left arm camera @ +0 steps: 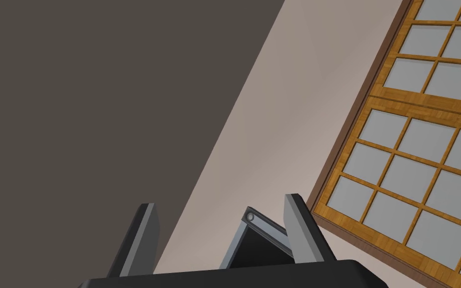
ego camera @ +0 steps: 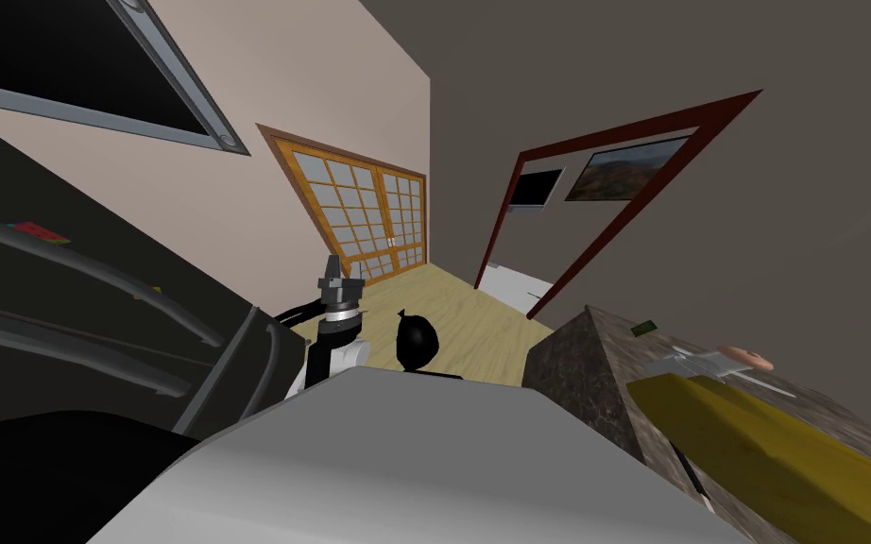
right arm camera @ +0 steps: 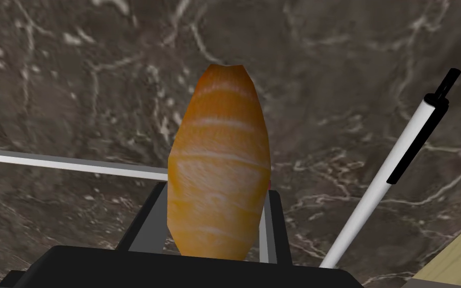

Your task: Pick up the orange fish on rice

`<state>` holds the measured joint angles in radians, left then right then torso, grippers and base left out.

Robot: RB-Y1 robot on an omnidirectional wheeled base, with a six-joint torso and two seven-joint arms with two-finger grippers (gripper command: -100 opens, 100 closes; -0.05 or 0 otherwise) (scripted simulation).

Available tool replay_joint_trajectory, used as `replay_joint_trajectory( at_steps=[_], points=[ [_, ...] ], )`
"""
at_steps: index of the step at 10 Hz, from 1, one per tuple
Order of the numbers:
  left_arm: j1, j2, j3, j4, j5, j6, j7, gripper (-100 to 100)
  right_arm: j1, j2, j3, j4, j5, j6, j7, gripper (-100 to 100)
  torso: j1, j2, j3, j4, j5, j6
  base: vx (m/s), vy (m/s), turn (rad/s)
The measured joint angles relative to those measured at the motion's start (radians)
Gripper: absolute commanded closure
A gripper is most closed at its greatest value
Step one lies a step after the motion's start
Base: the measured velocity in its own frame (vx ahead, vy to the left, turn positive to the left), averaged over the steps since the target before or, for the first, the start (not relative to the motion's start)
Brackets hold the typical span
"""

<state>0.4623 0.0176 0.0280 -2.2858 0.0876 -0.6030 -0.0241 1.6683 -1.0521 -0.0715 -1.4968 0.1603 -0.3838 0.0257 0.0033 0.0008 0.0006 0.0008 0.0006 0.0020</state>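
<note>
The orange fish on rice (right arm camera: 218,170), banded with pale stripes, sits between the fingers of my right gripper (right arm camera: 215,202), which press its two sides over a dark marbled counter (right arm camera: 74,75). I cannot tell whether it is raised off the counter. In the head view the piece (ego camera: 743,357) looks pinkish, at the right on the same counter (ego camera: 580,364). My left gripper (ego camera: 339,272) points upward at the left of my chest. Its fingers (left arm camera: 299,227) stand open and hold nothing.
A white pencil (right arm camera: 74,164) lies behind the fish and a white pen (right arm camera: 389,180) lies beside it. A long yellow object (ego camera: 774,463) lies on the counter near me. A dark front with grey bar handles (ego camera: 93,283) stands close at my left. An open doorway (ego camera: 556,246) is ahead.
</note>
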Motion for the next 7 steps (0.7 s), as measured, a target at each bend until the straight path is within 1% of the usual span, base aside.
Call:
replay_joint_trajectory(
  at_steps=[1, 2, 6, 7],
  points=[
    [0.000, 0.000, 0.000, 0.000, 0.000, 0.000, 0.000, 0, 0.000, 0.000, 0.000, 0.000, 0.000, 0.000, 0.000, 0, 0.000, 0.000, 0.000, 0.000, 0.000, 0.000, 0.000, 0.000, 0.000],
    [0.000, 0.000, 0.000, 0.000, 0.000, 0.000, 0.000, 0, 0.000, 0.000, 0.000, 0.000, 0.000, 0.000, 0.000, 100, 0.000, 0.000, 0.000, 0.000, 0.000, 0.000, -0.009, 0.017, -0.046],
    [0.000, 0.000, 0.000, 0.000, 0.000, 0.000, 0.000, 0, 0.079, -0.024, -0.060, -0.037, -0.019, -0.019, -0.004, 100, 0.003, 0.000, 0.000, 0.000, 0.001, 0.000, -0.008, 0.024, -0.021],
    [0.000, 0.000, 0.000, 0.000, 0.000, 0.000, 0.000, 0, 0.081, -0.024, -0.062, -0.038, -0.019, -0.020, -0.005, 0, 0.002, 0.000, 0.000, 0.000, 0.001, 0.000, 0.000, 0.000, 0.000]
  ],
)
